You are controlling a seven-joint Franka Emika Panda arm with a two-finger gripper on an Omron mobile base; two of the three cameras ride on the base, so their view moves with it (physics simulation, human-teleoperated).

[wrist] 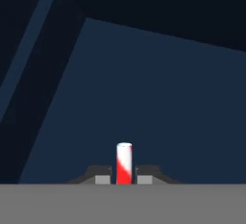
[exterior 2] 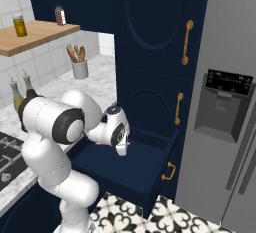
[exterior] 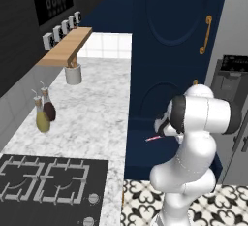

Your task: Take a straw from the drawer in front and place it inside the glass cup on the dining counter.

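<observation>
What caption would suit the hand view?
Gripper shut on the red-and-white straw, above the open navy drawer.

At lower right of the frame I see the white arm with dark joints point(exterior: 193, 137) rising over black-and-white patterned floor tiles point(exterior: 227, 205). A thin pink-red straw point(exterior: 154, 137) projects leftward from behind its wrist at centre frame, before the dark navy cabinet front point(exterior: 164, 50). The white-grey marbled counter point(exterior: 92, 118) occupies the left, carrying a black stove point(exterior: 48, 181) at lower left, two oil bottles point(exterior: 43, 111) and a white utensil crock point(exterior: 73, 74) beneath a wooden shelf point(exterior: 65, 45).
</observation>
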